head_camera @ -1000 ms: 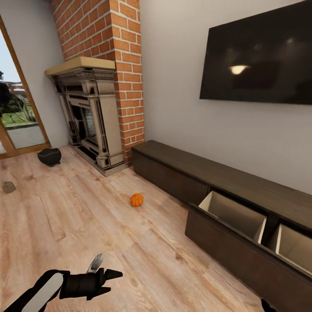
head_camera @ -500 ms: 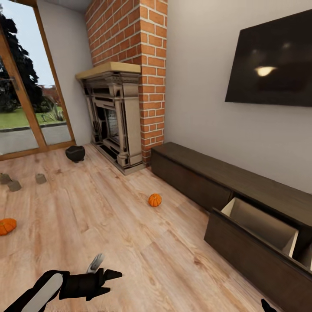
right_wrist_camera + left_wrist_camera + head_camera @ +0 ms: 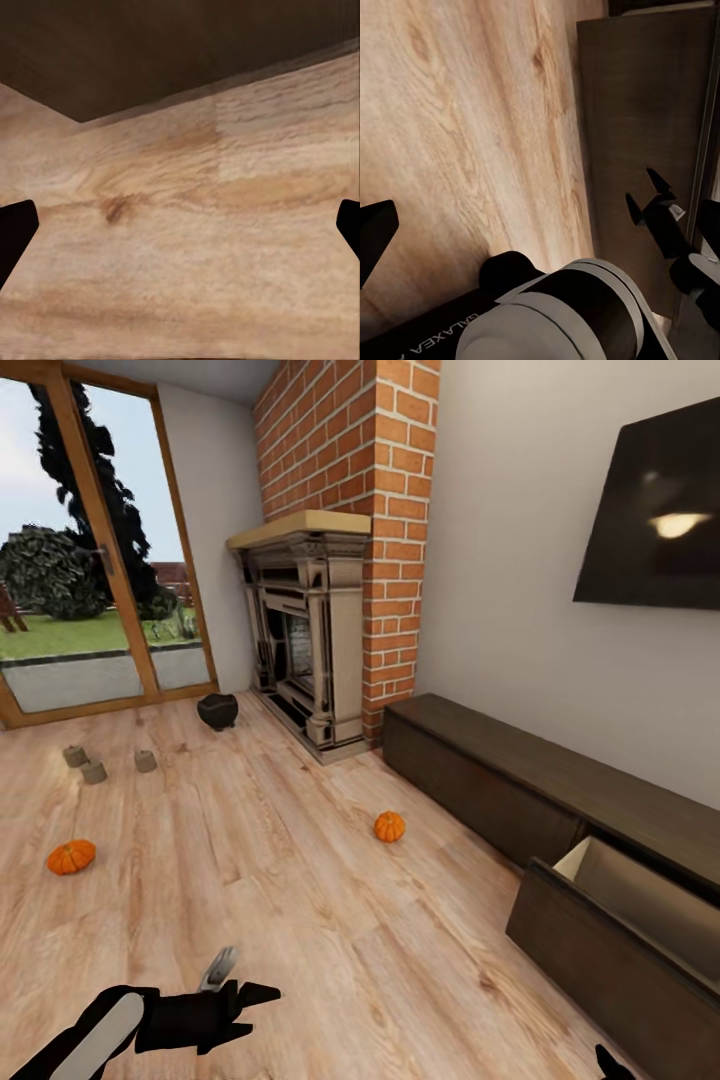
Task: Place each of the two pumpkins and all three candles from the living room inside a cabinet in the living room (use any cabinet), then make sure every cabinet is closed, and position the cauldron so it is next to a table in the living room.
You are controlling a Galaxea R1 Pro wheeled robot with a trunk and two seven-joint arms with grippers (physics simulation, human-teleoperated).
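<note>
On the floor (image 3: 300, 880), more is showing as my view swings left: larger pumpkin (image 3: 71, 856), three candles (image 3: 102, 762), cauldron (image 3: 217, 710), smaller pumpkin (image 3: 390, 826). Cabinet (image 3: 520, 800) drawer is hanging open. My left jaws (image 3: 262, 1005) and right jaws (image 3: 180, 225) are spread, empty.

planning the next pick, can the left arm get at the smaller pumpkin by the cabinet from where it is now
Probably not yet. The left end effector hangs open low near the robot, while the smaller pumpkin sits well ahead on the wood floor. Nothing lies between them; the base would likely need to drive closer.
</note>
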